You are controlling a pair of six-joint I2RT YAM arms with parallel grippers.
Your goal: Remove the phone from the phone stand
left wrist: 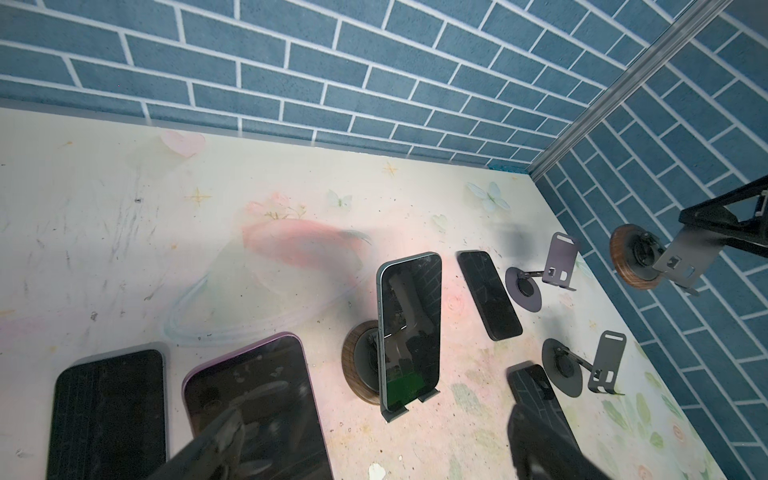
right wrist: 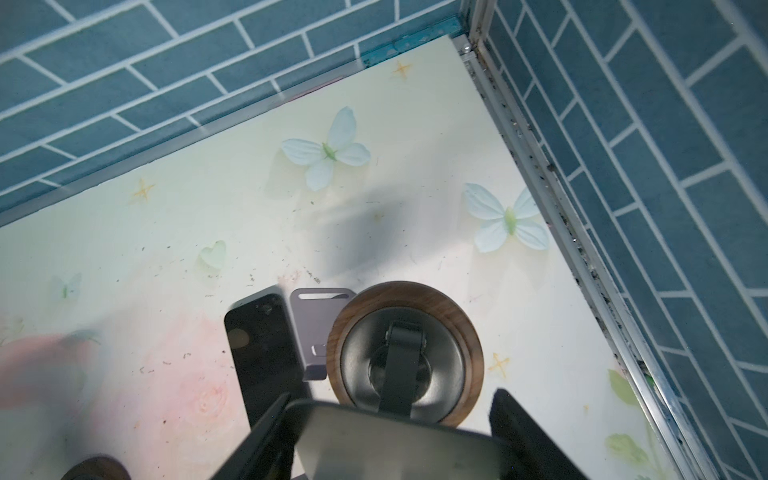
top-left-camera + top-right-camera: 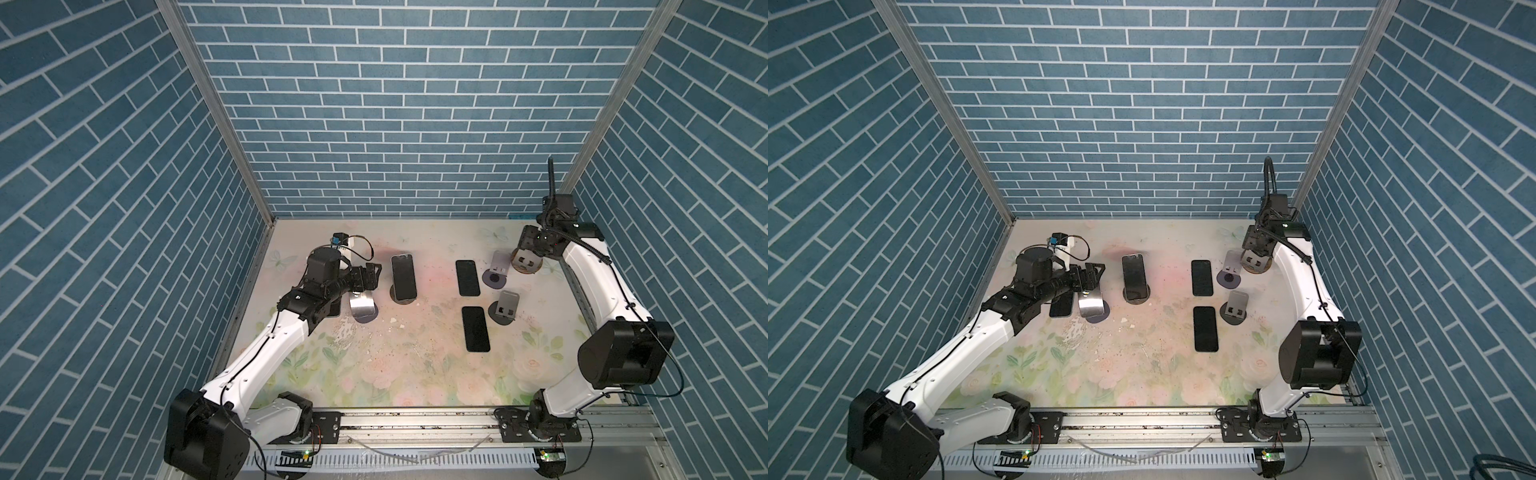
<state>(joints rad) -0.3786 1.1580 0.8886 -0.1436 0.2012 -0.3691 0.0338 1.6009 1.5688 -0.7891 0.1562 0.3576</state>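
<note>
Phone (image 1: 409,328) upright in wood-based stand (image 1: 356,362)

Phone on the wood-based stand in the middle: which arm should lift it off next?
Left. The left gripper is open, empty and close beside the phone, pointing at it. The right gripper is off by the far right wall, shut on an empty stand.
</note>
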